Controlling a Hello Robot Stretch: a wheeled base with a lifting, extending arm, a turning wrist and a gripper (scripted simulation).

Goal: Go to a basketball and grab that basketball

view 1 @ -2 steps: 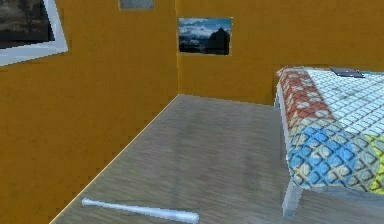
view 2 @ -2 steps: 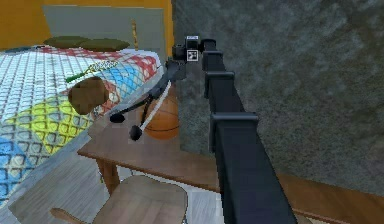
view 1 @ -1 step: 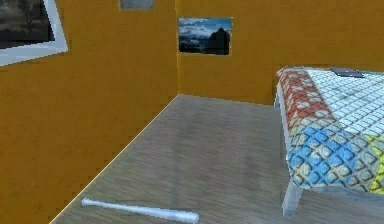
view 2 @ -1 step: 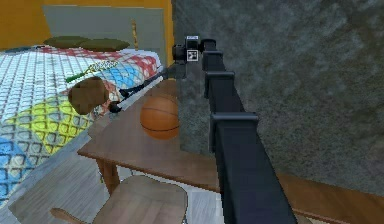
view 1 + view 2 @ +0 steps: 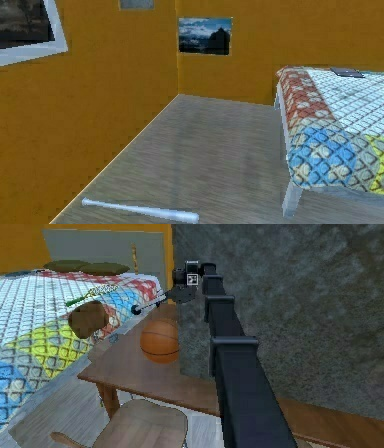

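An orange basketball (image 5: 160,339) rests on a brown wooden table (image 5: 130,374) next to the bed. My arm (image 5: 235,354) rises as a dark bar from the arm side view's bottom edge to two white marker squares (image 5: 190,274). Left of them is the gripper (image 5: 150,306), just above the ball in the picture, with the quilt behind it. I cannot tell whether it touches the ball or holds anything.
A bed with a patchwork quilt (image 5: 50,324) (image 5: 335,115) carries a brown soft lump (image 5: 90,319) and pillows (image 5: 85,267). A wooden chair (image 5: 145,429) stands before the table. A white baseball bat (image 5: 140,211) lies on the floor by the orange wall (image 5: 90,110), which bears pictures (image 5: 205,35).
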